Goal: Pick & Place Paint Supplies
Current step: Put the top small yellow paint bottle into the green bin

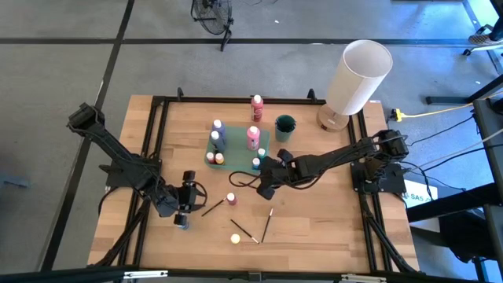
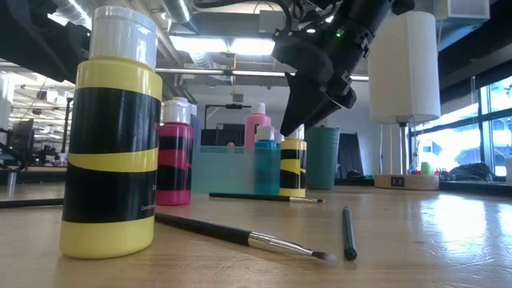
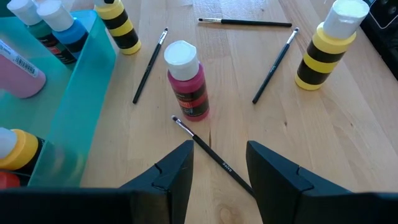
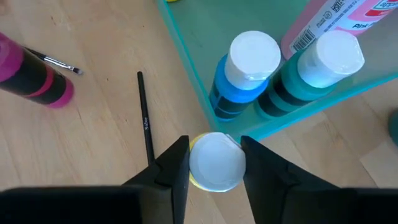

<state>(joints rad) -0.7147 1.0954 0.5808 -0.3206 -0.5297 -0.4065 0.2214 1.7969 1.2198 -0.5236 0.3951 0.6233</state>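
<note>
A yellow-and-black striped paint bottle (image 2: 293, 166) stands on the table just outside the near corner of the teal tray (image 1: 236, 141). My right gripper (image 4: 214, 158) is shut on its white cap. The tray holds several white-capped bottles. A pink bottle (image 3: 186, 81) stands upright on the wood in front of my left gripper (image 3: 217, 162). That gripper hangs open near the table's left front, with a dark-handled brush (image 3: 211, 152) lying on the wood below the gap. Another yellow bottle (image 3: 329, 43) and three more brushes (image 3: 273, 62) rest nearby. My right gripper pinches the yellow bottle's round white cap (image 4: 198, 163) between its two fingers, one on each side. The fingers come from above, slanting down from the table's right. The bottle stands upright with its base (image 2: 293, 192) on the table.
A green cup (image 1: 284, 126) and a lone pink bottle (image 1: 257, 102) stand beyond the tray. A big white cylinder (image 1: 357, 75) rises at the far right corner. Bare wood lies along the near right part of the table.
</note>
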